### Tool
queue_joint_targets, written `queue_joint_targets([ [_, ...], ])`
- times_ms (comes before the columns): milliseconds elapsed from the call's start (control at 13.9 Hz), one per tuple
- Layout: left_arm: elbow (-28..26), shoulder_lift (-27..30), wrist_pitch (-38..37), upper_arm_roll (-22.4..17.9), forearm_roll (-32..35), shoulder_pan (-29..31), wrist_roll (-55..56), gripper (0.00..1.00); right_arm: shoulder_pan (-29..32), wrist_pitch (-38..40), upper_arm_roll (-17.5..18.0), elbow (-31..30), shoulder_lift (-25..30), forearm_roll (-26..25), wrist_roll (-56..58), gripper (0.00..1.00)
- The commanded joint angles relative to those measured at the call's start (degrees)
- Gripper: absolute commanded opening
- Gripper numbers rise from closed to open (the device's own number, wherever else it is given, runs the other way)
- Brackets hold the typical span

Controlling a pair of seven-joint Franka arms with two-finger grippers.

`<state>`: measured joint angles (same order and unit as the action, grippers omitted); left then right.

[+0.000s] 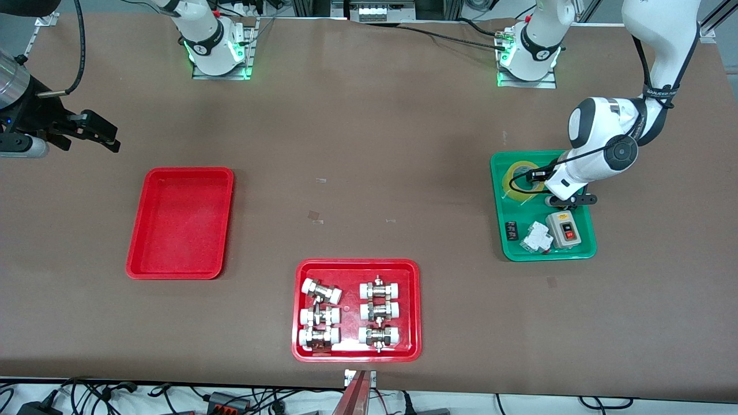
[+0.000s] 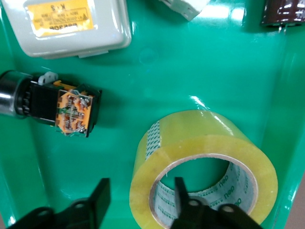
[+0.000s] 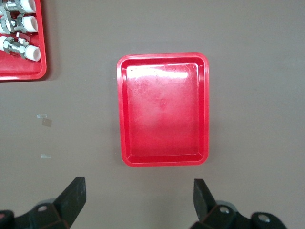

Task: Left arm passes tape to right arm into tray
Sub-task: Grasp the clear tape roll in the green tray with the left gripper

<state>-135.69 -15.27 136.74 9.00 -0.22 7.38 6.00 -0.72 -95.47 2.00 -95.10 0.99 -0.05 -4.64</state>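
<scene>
The yellow tape (image 1: 519, 173) lies flat in the green tray (image 1: 497, 207) at the left arm's end of the table. My left gripper (image 1: 546, 192) is low over it and open. In the left wrist view the left gripper (image 2: 140, 195) straddles the wall of the tape (image 2: 205, 152), with one finger (image 2: 180, 191) inside the core and the other outside; neither finger visibly presses on the roll. The plain red tray (image 1: 180, 222) sits empty toward the right arm's end. My right gripper (image 1: 98, 132) hangs open over bare table beside that tray. The right wrist view shows the right gripper (image 3: 138, 195) open, with the tray (image 3: 164, 109) below it.
The green tray also holds a grey switch box (image 1: 565, 229), a white breaker (image 1: 536, 237), a small black part (image 1: 511, 229) and a black-and-orange component (image 2: 71, 110). A red tray with metal fittings (image 1: 356, 310) sits near the table's front edge.
</scene>
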Motion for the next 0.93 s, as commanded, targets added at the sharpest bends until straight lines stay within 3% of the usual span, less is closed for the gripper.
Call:
queue_joint_targets([
  [0, -1.16, 1.21, 1.07, 0.67, -0.74, 0.70, -1.25, 0.01, 0.10, 0.64, 0.20, 0.18, 0.15, -0.39, 0.59, 1.00],
  [216, -1.07, 2.70, 0.28, 0.67, -0.74, 0.53, -1.34, 0.00, 0.10, 0.64, 0.20, 0.18, 0.16, -0.39, 0.68, 1.00],
  [503, 0.94, 9.81, -9.01, 1.90, -0.74, 0.35, -1.34, 0.00, 0.10, 0.73, 0.20, 0.27, 0.24, -0.39, 0.68, 1.00],
  [647, 7.77, 10.26, -17.79, 3.56, -0.74, 0.09, -1.34, 0.00, 0.10, 0.73, 0.20, 0.35, 0.24, -0.30, 0.68, 1.00],
  [862, 23.83, 9.65, -32.63, 7.95, -3.10, -0.09, -0.81, 0.00, 0.10, 0.73, 0.20, 0.36, 0.24, -0.22, 0.59, 1.00],
])
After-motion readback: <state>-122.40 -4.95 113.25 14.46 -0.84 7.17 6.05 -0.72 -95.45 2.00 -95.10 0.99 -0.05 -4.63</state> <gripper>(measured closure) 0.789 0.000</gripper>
